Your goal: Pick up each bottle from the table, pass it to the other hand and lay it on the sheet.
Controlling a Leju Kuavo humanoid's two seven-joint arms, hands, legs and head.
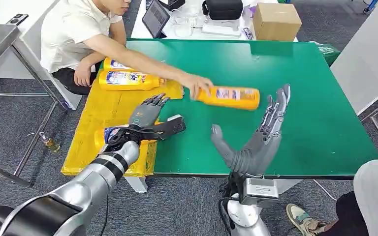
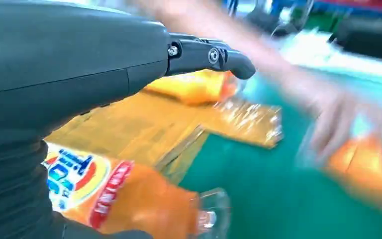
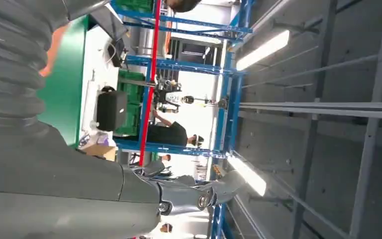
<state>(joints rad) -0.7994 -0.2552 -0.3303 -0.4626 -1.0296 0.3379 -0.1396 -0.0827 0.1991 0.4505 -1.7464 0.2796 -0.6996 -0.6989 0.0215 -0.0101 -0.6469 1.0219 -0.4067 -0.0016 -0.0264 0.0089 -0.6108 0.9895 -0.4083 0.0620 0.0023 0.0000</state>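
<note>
Right hand [image 1: 256, 135]: raised over the near centre of the green table [image 1: 320, 123], palm turned left, fingers spread and upright, holding nothing. Judged to be standing ready to receive the next bottle.

Left hand [image 1: 150, 120]: over the right edge of the yellow sheet [image 1: 98, 110], fingers extended, thumb stretched toward the right, released. A bottle [image 2: 129, 196] lies on the sheet directly beneath it, label up; this placement appears complete, the hand being above it and apart.

Two further bottles [image 1: 128, 78] lie side by side at the far end of the sheet, near the seated person's [image 1: 78, 34] lap.

The person's hand [image 1: 197, 84] grips the neck end of an orange bottle [image 1: 231, 97], lying on its side at the table's centre, just left of the right hand's fingertips. Judgement: this bottle is being supplied for the next cycle. Risk: the person's arm crosses the working area between both robot hands
</note>
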